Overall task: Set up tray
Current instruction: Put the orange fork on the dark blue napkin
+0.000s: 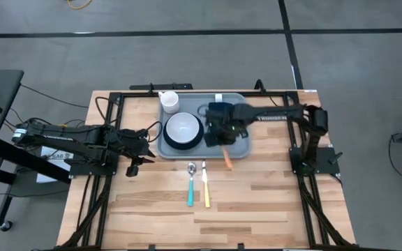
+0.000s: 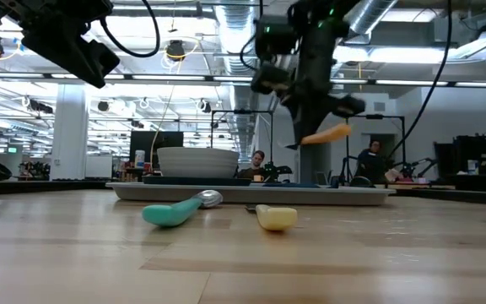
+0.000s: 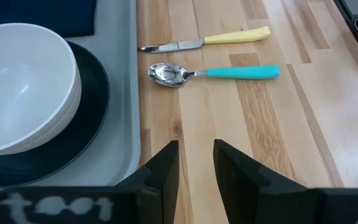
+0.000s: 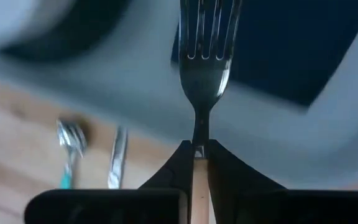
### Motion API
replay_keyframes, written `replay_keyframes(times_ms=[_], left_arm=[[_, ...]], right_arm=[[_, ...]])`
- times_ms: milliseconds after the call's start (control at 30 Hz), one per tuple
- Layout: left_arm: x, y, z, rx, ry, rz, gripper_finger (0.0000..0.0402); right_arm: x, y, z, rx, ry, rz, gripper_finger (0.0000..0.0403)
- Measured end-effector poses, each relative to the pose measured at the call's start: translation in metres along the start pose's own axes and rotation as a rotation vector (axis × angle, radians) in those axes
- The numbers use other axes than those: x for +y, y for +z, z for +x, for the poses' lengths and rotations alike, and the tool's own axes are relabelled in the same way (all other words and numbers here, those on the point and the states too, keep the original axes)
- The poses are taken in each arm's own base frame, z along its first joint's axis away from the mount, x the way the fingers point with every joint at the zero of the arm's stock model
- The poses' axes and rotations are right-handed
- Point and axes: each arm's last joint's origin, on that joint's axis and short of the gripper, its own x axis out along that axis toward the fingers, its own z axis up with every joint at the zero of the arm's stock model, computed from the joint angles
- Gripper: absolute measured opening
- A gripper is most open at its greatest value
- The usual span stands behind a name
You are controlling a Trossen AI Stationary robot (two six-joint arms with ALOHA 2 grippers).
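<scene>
The tray sat at the desk's far middle, already holding plate, bowl, cup and napkin. My right claw clenched the fork above it; spoon and knife remained on the desk, my left claw waiting beside the tray, released.

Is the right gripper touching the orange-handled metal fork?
Touching. The right wrist view shows the right gripper shut on the orange-handled metal fork at its neck; the low view shows it lifted above the tray.
</scene>
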Motion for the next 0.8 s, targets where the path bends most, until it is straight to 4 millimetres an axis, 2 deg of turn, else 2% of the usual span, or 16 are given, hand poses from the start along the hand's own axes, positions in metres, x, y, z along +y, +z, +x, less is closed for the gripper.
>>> replay_keyframes(times_ms=[200,333,600,800], left_arm=[[0.000,0.000,0.000,0.001,0.000,0.000,0.0087],[0.000,0.000,0.000,0.003,0.000,0.000,0.0087],[0.000,0.000,0.000,0.005,0.001,0.000,0.0087],[0.000,0.000,0.000,0.005,0.001,0.000,0.0087]], right_arm=[[-0.014,0.056,0.004,-0.043,0.016,0.045,0.0012],[-0.020,0.081,0.012,-0.045,0.007,0.076,0.0019],[-0.032,0.102,0.046,0.013,-0.053,0.098,0.0018],[-0.038,0.116,0.047,-0.031,-0.024,0.120,0.0021]])
